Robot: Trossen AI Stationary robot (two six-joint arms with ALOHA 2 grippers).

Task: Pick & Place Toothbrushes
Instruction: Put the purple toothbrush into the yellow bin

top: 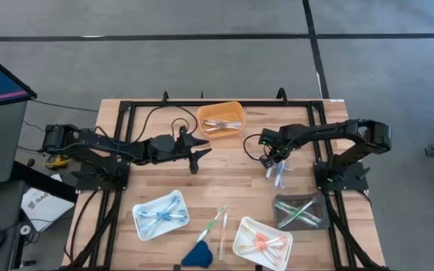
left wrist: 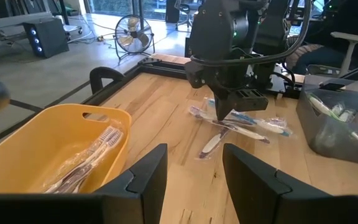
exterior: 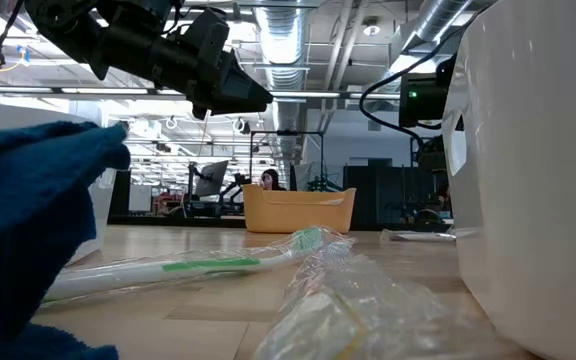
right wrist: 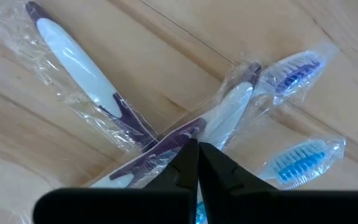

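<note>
A small pile of wrapped toothbrushes (top: 280,178) lies flat on the wooden table at the right, purple-and-white and blue ones crossing each other (left wrist: 244,124). My right gripper (right wrist: 197,150) stands over this pile, pointing down, shut at the pile's crossing point. My left gripper (left wrist: 194,152) hovers open above the table's middle (top: 200,155), beside the yellow basket, touching nothing. Two more wrapped toothbrushes (top: 218,224) lie near the front edge. My right gripper comes from above, fingers pointing down, and its tips meet on the clear wrapper of a purple-and-white toothbrush (right wrist: 166,142), near the middle of its handle. The tips themselves hide the pinch. The toothbrush still lies on the table among the others.
A yellow basket (top: 203,113) with purple toothbrushes stands at the far middle. A light blue tray (top: 139,212), a white tray (top: 239,232) and a grey tray (top: 280,202) hold sorted toothbrushes along the front. A dark-blue cloth (top: 198,254) lies at the front edge.
</note>
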